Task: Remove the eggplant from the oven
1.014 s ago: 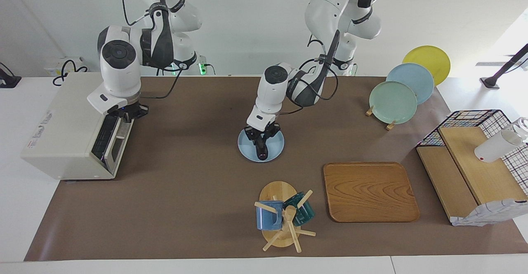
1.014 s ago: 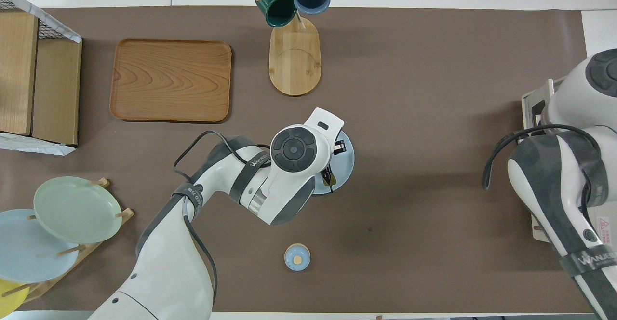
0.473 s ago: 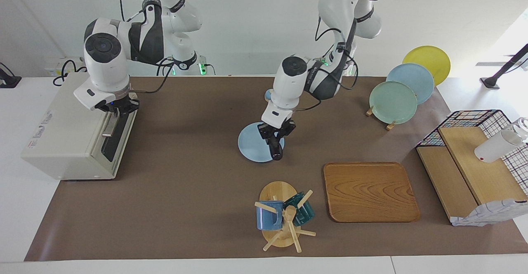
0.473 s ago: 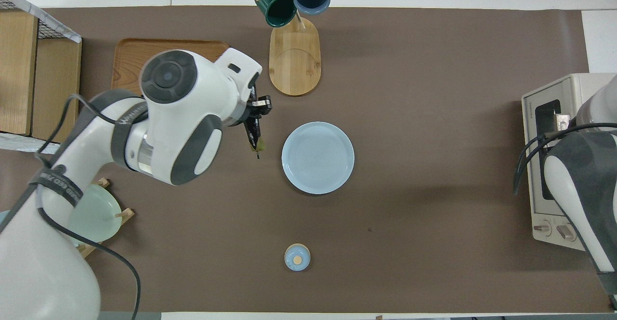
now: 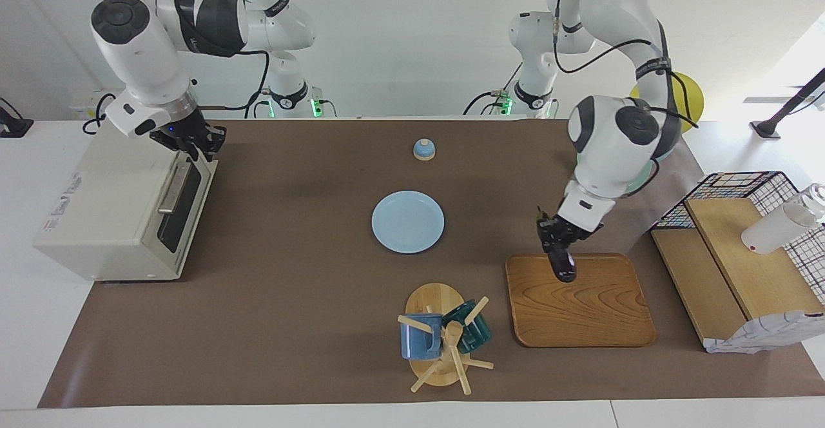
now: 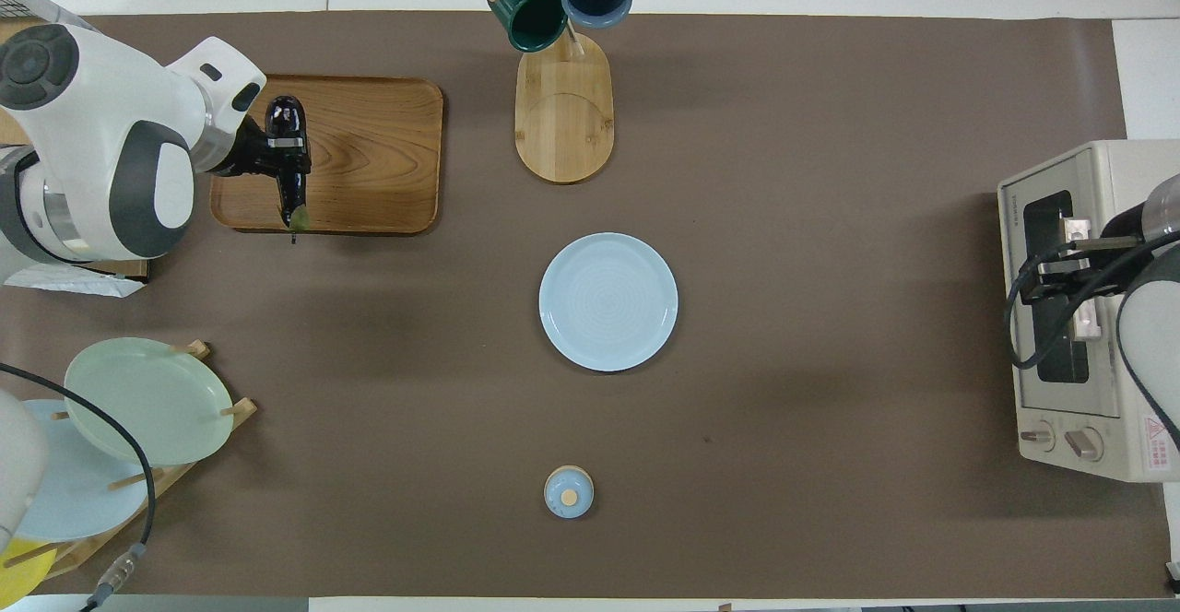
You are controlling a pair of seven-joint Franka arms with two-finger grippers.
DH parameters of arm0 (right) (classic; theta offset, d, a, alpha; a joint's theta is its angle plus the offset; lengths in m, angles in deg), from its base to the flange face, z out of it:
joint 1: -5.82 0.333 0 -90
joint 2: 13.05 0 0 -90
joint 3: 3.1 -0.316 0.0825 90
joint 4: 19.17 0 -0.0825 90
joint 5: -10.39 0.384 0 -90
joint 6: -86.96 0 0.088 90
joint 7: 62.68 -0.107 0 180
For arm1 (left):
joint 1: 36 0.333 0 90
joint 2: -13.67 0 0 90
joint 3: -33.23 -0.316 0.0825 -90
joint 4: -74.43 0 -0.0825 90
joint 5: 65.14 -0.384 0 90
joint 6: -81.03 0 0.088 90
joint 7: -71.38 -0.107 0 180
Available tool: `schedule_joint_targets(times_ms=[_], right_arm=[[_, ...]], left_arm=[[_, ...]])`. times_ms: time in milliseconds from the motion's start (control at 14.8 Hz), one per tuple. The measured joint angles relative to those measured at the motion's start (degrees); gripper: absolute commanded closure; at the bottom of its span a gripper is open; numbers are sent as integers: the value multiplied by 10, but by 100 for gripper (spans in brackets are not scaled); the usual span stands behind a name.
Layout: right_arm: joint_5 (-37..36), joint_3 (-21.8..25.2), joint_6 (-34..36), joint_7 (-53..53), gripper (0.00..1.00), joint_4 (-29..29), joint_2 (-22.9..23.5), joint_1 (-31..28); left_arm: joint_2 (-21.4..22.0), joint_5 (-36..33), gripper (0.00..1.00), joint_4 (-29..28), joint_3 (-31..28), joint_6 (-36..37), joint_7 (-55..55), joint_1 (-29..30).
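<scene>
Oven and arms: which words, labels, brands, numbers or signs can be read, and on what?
None can be read.
Oven: a printed mark on its top and a red warning sticker by the knobs, both too small to read.
Left gripper, shut on the eggplant: no lettering shows.
Right gripper at the oven door: no lettering shows.

Scene evenly and brightly lit from above — soft diffuse shadows cast on brown mat (image 5: 290,299) under both arms and beside oven (image 5: 109,209). Strong daylight admitted at left arm's end of table; white surface there blown out near wire basket (image 5: 760,186) in facing view. Mild sheen seen on wooden tray (image 6: 369,151) and light blue plate (image 6: 608,302). Focus held sharp across both views — slight softness noted at frame corners only. No motion blur seen.
</scene>
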Motion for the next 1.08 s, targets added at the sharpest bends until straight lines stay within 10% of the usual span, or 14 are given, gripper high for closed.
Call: schedule_joint_targets(times_ms=[609, 676, 744, 1082], right_arm=[[27, -13, 19, -44, 0, -85, 39, 2], [27, -9, 20, -42, 0, -89, 44, 3], [27, -1, 22, -39, 0, -92, 47, 7], [27, 19, 44, -37, 0, -97, 45, 26]], left_arm=[[-87, -27, 100, 69, 10, -46, -16, 5], [-87, -27, 22, 69, 9, -46, -16, 5], [-87, -27, 0, 69, 10, -46, -16, 5], [-86, -27, 0, 73, 12, -38, -17, 4]])
